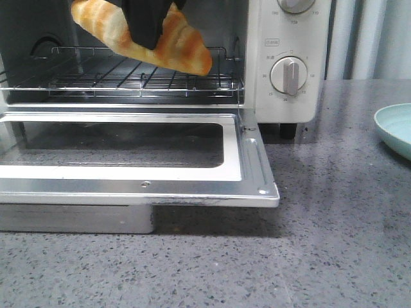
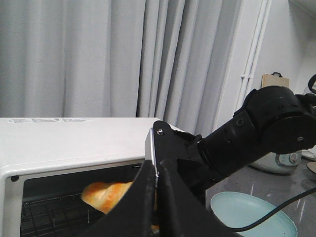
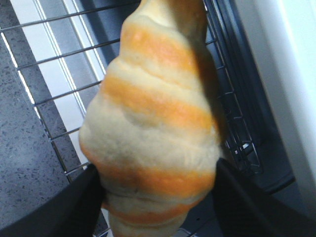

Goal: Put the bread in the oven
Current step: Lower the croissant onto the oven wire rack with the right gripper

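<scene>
The bread [image 1: 186, 48], a golden-orange roll with cream stripes, hangs tilted just above the wire rack [image 1: 128, 80] at the mouth of the cream-white oven [image 1: 289, 102]. Its glass door [image 1: 128, 173] lies open and flat. My right gripper [image 1: 149, 25] is shut on the bread's middle. In the right wrist view the bread [image 3: 158, 123] fills the frame between the two black fingers of the gripper [image 3: 158, 197], over the rack. My left gripper [image 2: 157, 192] is shut and empty, held high beside the oven [image 2: 64, 138]. The bread [image 2: 106, 195] shows behind it.
A pale teal plate [image 1: 395, 128] sits on the grey speckled counter right of the oven and also shows in the left wrist view [image 2: 252, 217]. A metal tray [image 1: 77, 218] lies under the open door. My right arm [image 2: 256, 128] reaches toward the oven. Curtains hang behind.
</scene>
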Action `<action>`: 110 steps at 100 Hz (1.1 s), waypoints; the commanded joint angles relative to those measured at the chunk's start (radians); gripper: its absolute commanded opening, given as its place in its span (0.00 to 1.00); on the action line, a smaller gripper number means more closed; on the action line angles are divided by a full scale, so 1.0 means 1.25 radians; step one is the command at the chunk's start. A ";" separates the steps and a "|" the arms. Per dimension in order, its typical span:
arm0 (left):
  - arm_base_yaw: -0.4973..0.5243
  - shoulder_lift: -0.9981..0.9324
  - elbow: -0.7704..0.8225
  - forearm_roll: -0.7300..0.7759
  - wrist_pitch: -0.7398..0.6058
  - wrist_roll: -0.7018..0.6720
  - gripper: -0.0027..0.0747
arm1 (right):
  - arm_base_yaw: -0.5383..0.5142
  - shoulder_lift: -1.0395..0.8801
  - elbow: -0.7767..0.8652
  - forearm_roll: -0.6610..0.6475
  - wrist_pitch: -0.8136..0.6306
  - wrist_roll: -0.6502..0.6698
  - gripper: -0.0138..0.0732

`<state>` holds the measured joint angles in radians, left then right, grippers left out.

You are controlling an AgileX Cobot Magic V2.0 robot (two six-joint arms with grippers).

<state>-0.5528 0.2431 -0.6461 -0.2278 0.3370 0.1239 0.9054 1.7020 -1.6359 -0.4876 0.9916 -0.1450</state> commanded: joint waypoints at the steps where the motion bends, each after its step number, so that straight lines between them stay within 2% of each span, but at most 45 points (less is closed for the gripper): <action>1: -0.002 0.011 -0.025 -0.005 -0.050 0.001 0.01 | -0.005 -0.038 -0.026 -0.055 -0.031 0.005 0.65; 12: -0.002 0.011 -0.025 -0.005 -0.050 0.001 0.01 | -0.005 -0.038 -0.026 -0.055 -0.023 0.005 0.69; 24: -0.002 0.011 -0.025 -0.005 -0.050 0.001 0.01 | -0.005 -0.038 -0.026 -0.055 -0.022 0.005 0.84; 32: -0.002 0.011 -0.025 -0.005 -0.050 0.001 0.01 | -0.005 -0.038 -0.026 -0.055 -0.022 0.005 0.90; 67: -0.002 0.011 -0.025 -0.005 -0.050 0.001 0.01 | 0.001 -0.038 -0.026 -0.079 -0.022 0.005 0.90; 84: -0.002 0.011 -0.025 -0.005 -0.050 0.001 0.01 | 0.043 -0.041 -0.026 -0.079 -0.020 0.005 0.90; 110: 0.033 0.005 -0.025 0.071 -0.008 0.001 0.01 | 0.120 -0.056 -0.026 -0.079 0.003 0.005 0.90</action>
<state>-0.5320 0.2431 -0.6461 -0.1559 0.3700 0.1239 1.0326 1.6939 -1.6359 -0.5413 1.0149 -0.1445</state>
